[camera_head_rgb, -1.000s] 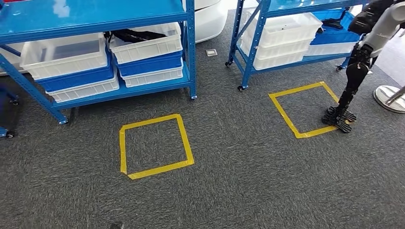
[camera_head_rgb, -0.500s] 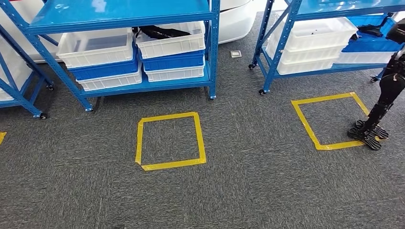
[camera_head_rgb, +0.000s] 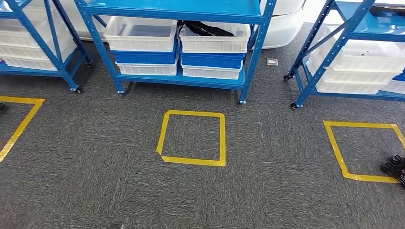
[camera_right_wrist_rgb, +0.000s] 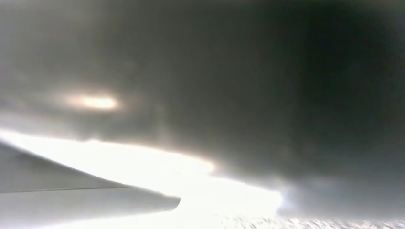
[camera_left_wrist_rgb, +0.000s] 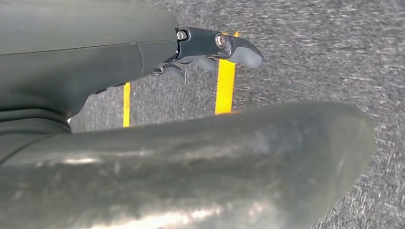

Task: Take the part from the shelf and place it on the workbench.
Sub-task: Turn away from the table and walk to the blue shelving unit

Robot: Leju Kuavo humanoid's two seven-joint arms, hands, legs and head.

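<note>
A black part (camera_head_rgb: pixel 205 27) lies in the upper white bin (camera_head_rgb: pixel 215 42) on the low level of the middle blue shelf (camera_head_rgb: pixel 181 78), across the carpet from me. My left hand (camera_left_wrist_rgb: pixel 119 57) hangs over the grey carpet near yellow tape; its dark fingers (camera_left_wrist_rgb: pixel 215 45) stretch out apart from the thick grey thumb (camera_left_wrist_rgb: pixel 191 162), and nothing is in it. The right wrist view is dark and blurred, with a pale edge of my right hand (camera_right_wrist_rgb: pixel 71 205) that does not show how its fingers lie.
A yellow tape square (camera_head_rgb: pixel 193 138) marks the carpet before the middle shelf, with others at the left (camera_head_rgb: pixel 19 121) and right (camera_head_rgb: pixel 363 150). More blue shelves with white bins stand on both sides (camera_head_rgb: pixel 28 38) (camera_head_rgb: pixel 363 62). Another robot's black foot (camera_head_rgb: pixel 395 167) is at the right edge.
My view has swung left, so the whole scene slid right. The shelf with the black part is now centred, and the other robot's leg has slipped to the right edge.
</note>
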